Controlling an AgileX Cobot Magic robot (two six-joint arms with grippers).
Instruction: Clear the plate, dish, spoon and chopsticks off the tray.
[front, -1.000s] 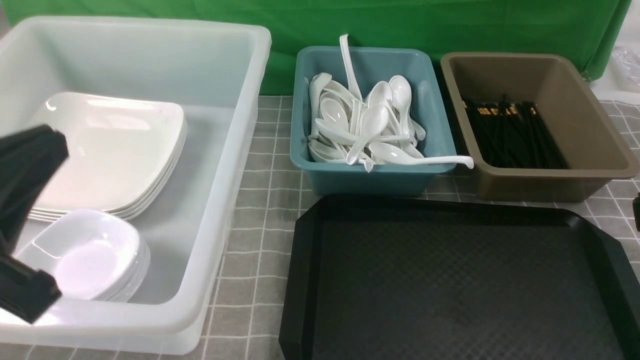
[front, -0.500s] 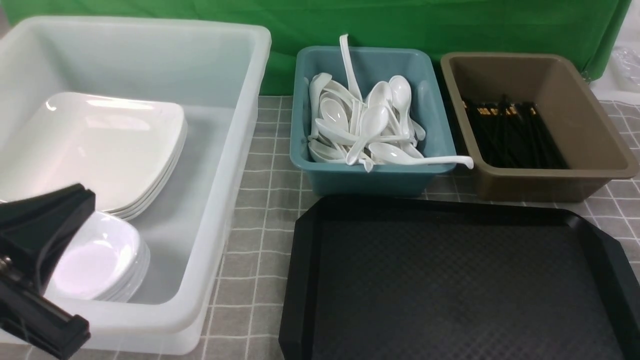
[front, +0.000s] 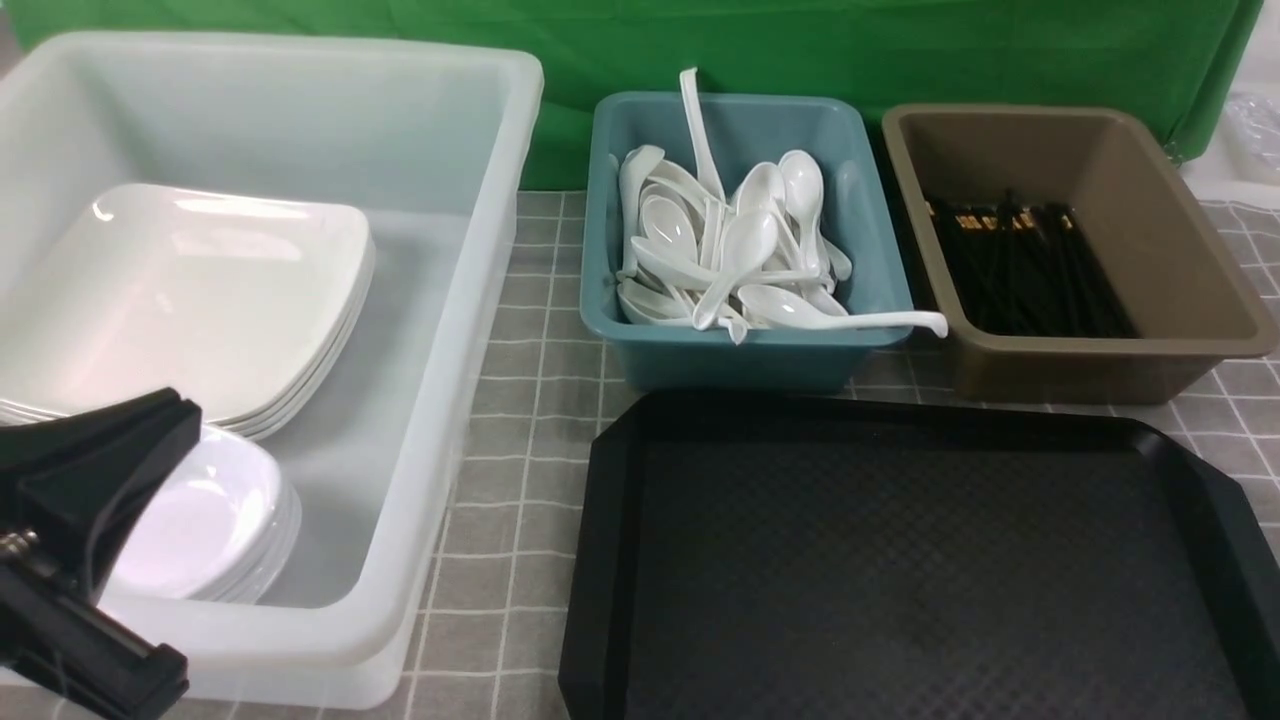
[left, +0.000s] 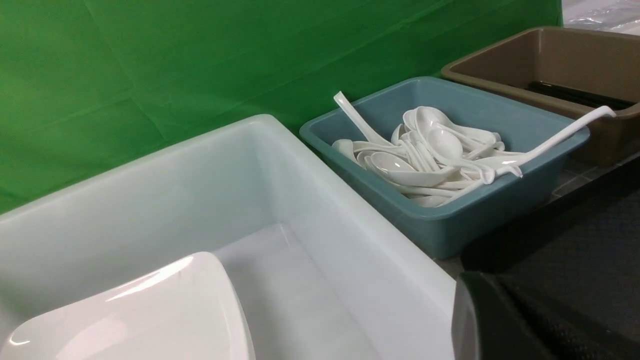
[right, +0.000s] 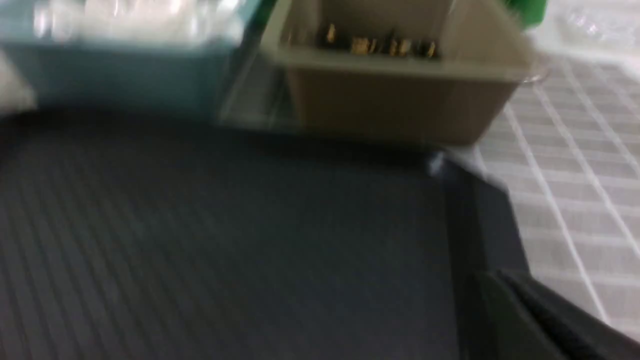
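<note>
The black tray (front: 900, 570) lies bare at the front right, with nothing on its crosshatch floor. Square white plates (front: 190, 300) are stacked in the big white tub, and small white dishes (front: 200, 520) are stacked in front of them. White spoons (front: 740, 260) fill the teal tub. Black chopsticks (front: 1020, 265) lie in the brown tub. My left gripper (front: 180, 415) is shut and empty, hanging over the near left edge of the dishes. The right gripper (right: 500, 300) shows only in the blurred right wrist view, shut and empty, above the tray's right rim (right: 475, 215).
The translucent white tub (front: 450, 400) takes up the left side. The teal tub (front: 730, 360) and brown tub (front: 1100, 365) stand just behind the tray. One long spoon handle (front: 890, 321) sticks out over the teal tub's rim. Grey checked cloth (front: 520, 500) lies between tub and tray.
My left gripper has swung down and rightward from the left edge to the front of the white tub. The right gripper's sliver at the right border has left the front view.
</note>
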